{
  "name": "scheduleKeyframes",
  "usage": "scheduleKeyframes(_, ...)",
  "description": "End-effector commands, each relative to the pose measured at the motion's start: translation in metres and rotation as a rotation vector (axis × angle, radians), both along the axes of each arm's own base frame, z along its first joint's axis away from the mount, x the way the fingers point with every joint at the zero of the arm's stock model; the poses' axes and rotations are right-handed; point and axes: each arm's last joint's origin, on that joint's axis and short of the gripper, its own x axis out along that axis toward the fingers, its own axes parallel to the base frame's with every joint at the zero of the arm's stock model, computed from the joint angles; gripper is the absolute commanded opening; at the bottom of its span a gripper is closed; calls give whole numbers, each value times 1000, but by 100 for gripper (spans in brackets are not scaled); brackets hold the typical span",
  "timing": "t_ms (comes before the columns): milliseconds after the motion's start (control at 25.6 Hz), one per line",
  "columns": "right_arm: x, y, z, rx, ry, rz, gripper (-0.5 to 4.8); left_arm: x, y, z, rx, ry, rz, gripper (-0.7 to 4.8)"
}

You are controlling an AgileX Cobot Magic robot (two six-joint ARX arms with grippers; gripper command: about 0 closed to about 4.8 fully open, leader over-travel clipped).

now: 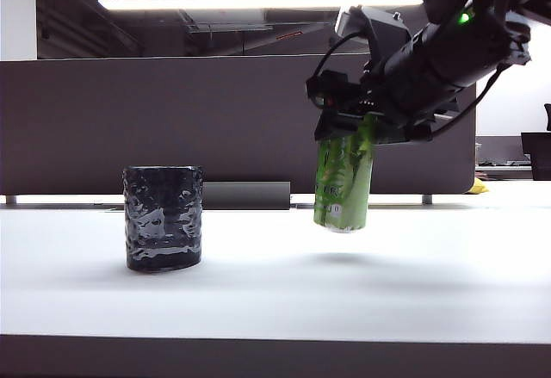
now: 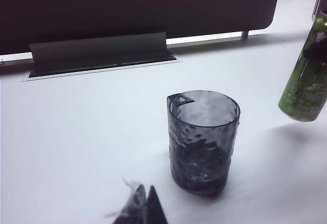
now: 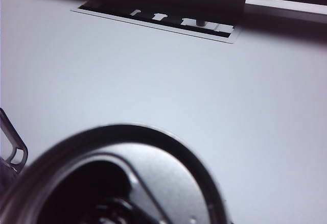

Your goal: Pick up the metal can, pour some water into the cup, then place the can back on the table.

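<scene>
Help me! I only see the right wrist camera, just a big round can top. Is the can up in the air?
Observer: Yes, the right gripper holds the metal can clear of the table, slightly tilted.
Operator: Where's the cup?
Observer: The cup stands upright, apart from the can, on its left in the exterior view.
Operator: And the other arm?
Observer: The left gripper sits before the cup, empty.

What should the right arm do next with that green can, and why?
Probably lower the metal can and set it upright on the table. The right gripper holds the can by its upper part, lifted clear of the table and slightly tilted, but well to the side of the cup, so pouring now would miss it.
</scene>
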Motion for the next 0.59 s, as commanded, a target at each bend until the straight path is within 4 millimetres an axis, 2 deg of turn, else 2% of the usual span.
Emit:
scheduleKeyframes(39,2,2,1,17,-25,6,273,0,0,2,-5,-13,-1,-5)
scheduleKeyframes(351,0,1,-8,-35,52,9,273,0,0,2,-5,-13,-1,-5)
scheduleKeyframes(585,0,1,-8,-43,49,11,274,0,0,2,-5,-13,-1,-5)
